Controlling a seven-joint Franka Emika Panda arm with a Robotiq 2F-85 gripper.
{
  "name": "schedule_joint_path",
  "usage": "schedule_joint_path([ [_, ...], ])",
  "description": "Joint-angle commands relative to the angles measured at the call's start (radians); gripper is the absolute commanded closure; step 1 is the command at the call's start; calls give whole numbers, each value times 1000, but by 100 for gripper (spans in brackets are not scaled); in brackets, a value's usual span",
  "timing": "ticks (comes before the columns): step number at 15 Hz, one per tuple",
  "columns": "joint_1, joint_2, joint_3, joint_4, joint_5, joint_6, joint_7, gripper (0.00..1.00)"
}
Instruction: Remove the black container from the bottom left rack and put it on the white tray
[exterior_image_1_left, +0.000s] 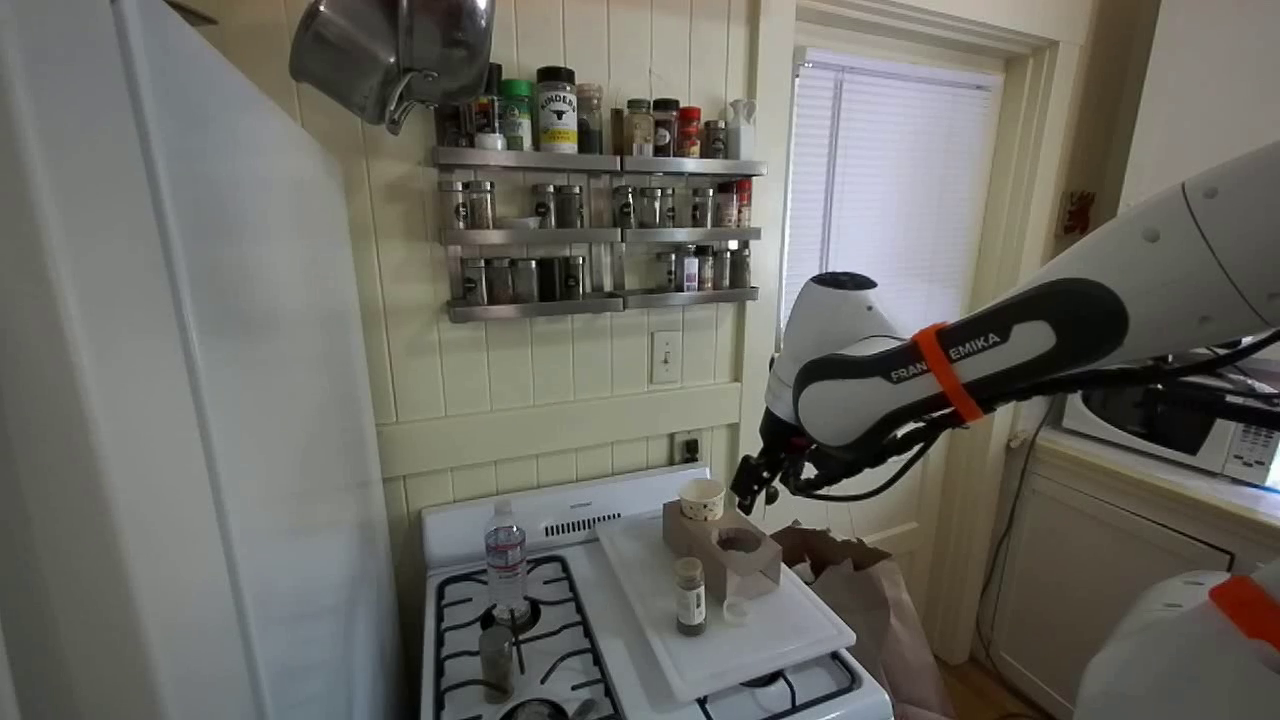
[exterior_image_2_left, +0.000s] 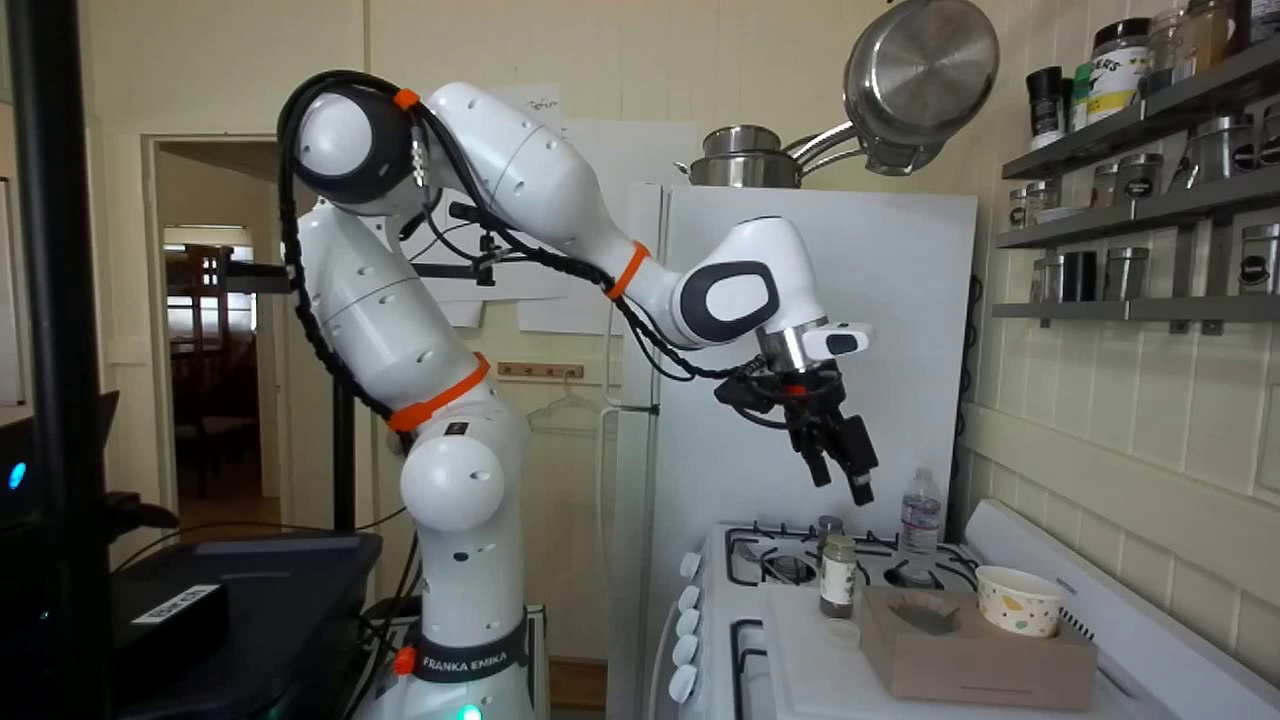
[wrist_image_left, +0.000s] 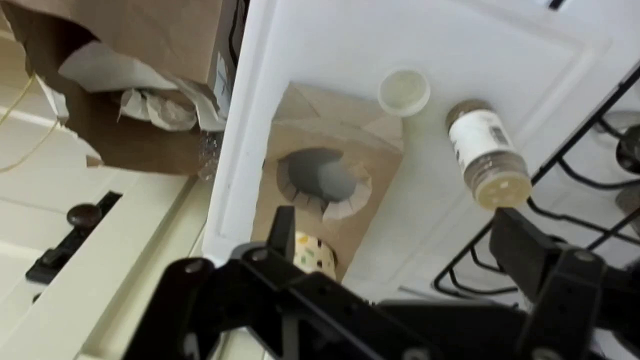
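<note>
Gripper (wrist_image_left: 394, 222), jaws wide, hangs abv white tray (wrist_image_left: 340, 45) on stove (exterior_image_1_left: 612, 610), w/ cream wall (exterior_image_1_left: 540, 375) & fridge (exterior_image_2_left: 910, 320) nearby.

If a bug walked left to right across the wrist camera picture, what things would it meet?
A torn paper bag, then, on the white tray, a brown cardboard box, a small round cup or lid, a white-labelled jar.

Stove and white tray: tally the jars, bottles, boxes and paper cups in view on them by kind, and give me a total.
Jars: 2, labelled jar on the white tray, grey jar off it
Bottles: 1, clear bottle
Boxes: 1, brown box
Paper cups: 1, patterned cup
Total: 5
</note>
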Motion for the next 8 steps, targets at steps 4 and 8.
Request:
schedule_joint_path([
  [4,-20,31,70,119,-40,319,38,0],
  [8,-64,87,148,243,-19,493,131,0],
])
